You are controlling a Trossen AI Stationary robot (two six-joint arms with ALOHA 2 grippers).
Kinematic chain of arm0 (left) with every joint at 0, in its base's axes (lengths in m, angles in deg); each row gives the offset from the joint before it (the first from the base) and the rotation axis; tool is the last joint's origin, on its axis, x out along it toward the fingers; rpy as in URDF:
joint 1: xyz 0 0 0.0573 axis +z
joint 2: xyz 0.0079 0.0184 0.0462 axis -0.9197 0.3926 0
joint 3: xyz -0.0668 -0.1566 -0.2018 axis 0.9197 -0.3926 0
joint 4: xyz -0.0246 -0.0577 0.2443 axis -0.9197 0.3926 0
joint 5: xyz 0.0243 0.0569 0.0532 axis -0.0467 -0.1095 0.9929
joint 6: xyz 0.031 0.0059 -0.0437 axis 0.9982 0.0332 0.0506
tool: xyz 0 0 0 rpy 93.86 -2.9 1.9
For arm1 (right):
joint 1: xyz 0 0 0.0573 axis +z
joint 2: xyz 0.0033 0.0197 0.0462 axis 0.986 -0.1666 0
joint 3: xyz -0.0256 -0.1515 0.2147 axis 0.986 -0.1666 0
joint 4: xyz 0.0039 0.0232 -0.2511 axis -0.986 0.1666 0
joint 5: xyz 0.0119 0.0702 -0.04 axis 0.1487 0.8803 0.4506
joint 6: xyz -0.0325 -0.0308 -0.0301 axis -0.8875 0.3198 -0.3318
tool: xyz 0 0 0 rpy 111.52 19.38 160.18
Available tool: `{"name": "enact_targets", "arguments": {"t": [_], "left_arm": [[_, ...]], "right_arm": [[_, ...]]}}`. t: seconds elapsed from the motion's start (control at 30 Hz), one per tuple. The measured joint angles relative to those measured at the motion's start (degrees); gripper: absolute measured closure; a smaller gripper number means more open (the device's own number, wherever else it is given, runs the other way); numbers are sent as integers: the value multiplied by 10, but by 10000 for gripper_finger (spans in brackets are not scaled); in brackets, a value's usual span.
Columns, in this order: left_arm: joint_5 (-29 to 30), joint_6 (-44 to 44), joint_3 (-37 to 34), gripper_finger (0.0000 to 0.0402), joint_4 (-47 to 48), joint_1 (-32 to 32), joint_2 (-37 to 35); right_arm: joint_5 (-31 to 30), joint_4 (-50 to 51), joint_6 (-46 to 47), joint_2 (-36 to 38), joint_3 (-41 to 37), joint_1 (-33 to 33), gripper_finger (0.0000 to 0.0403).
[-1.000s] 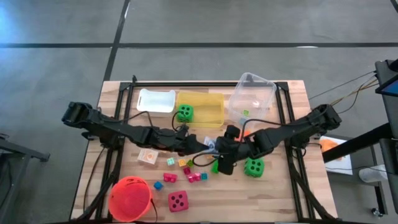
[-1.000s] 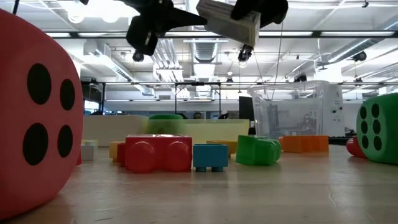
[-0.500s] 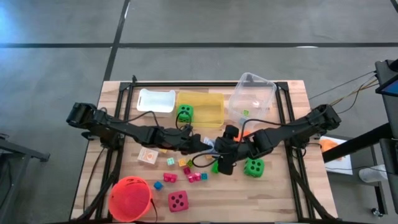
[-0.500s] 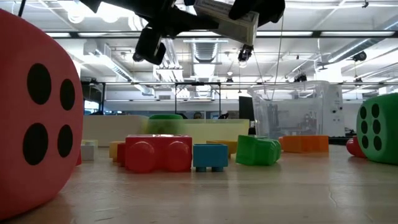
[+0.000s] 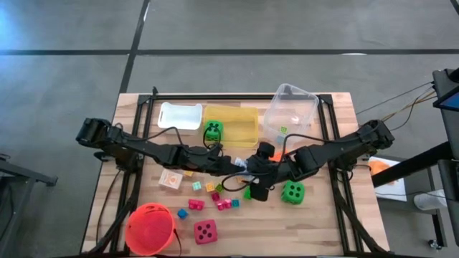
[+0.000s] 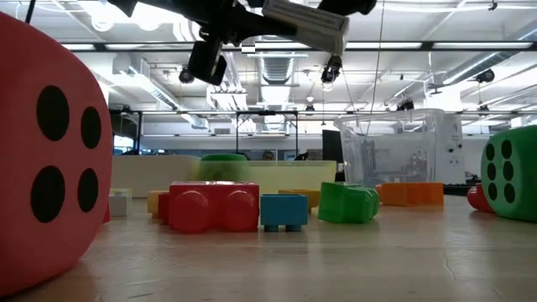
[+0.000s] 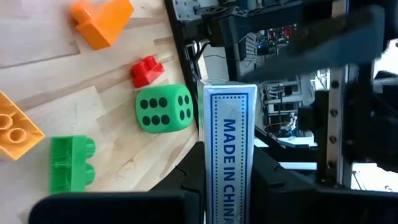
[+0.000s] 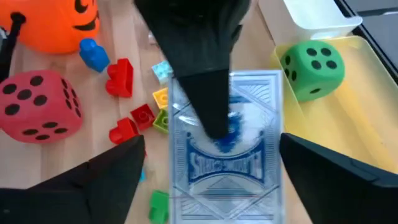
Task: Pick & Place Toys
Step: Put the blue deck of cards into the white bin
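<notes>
Blue-printed cardboard card box [image 7: 226,155] pinched in left end effector [image 7: 227,186]; right's fingers spread.

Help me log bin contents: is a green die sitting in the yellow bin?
Yes, a green die sits at the left end of the yellow bin in the high view.

A wooden table [image 5: 323,215] holds 3 bins along its far edge: a white bin [image 5: 179,116], a yellow bin [image 5: 237,122] next to it, and a clear bin [image 5: 290,111] beside that. An orange-red bucket [image 5: 150,228] sits at the near left corner.
</notes>
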Motion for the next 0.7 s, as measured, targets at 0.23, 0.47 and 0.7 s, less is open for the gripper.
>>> {"name": "enact_targets", "arguments": {"t": [0.23,0.47,0.7], "left_arm": [[1,33,0,351,97,22,-62],[38,51,0,351,298,70,-182],[89,57,0,351,474,216,-291]], "right_arm": [[0,23,5,3,33,0,98],[7,68,52,10,70,4,133],[8,84,69,22,73,20,174]]}}
